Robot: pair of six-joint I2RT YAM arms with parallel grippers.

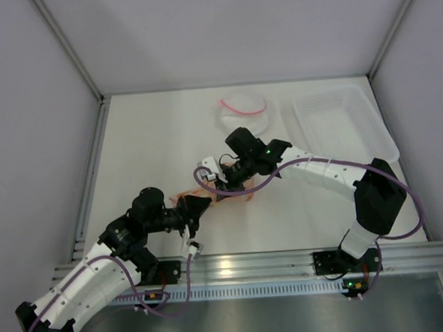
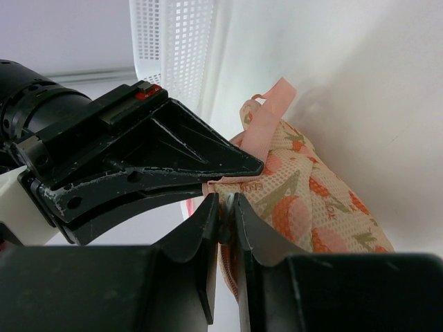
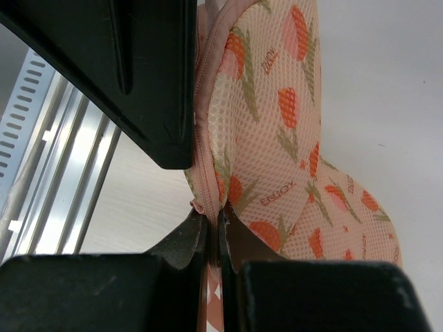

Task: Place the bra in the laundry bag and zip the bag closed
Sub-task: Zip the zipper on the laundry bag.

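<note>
I'm looking down on a white table [image 1: 153, 147] boxed in by plain grey walls [image 1: 213, 31]. An aluminium rail [image 1: 250, 268] runs along the near edge, where the arm bases are bolted. At the far side a white mesh round pouch with a pink rim [image 1: 242, 108] lies just left of a white plastic tray [image 1: 339, 125], both well apart from the work. In mid-table the left gripper [image 1: 196, 207] and right gripper [image 1: 228, 185] meet nose to nose over the laundry bag [image 1: 246, 197]. From above I see only slivers of its peach fabric poking out on either side of them.

The wrist cameras give me what the overhead hides. From the left wrist the bag shows as peach mesh with a red-orange and green print and a pink loop at its far end, held up above the table beside the black wedge of the other gripper. My left fingers [image 2: 208, 228] stand nearly together, with a thin slit between them and the bag's pink edging at that slit. I cannot tell whether they pinch it. The white tray's gridded side [image 2: 173, 48] stands at the top of that view.

From the right wrist, the zip along the pink edging has its halves together in the stretch I can see. The right fingers [image 3: 180, 242] are clamped tight on that edging at the bag's near end. The rail shows at the left of that view.
</note>
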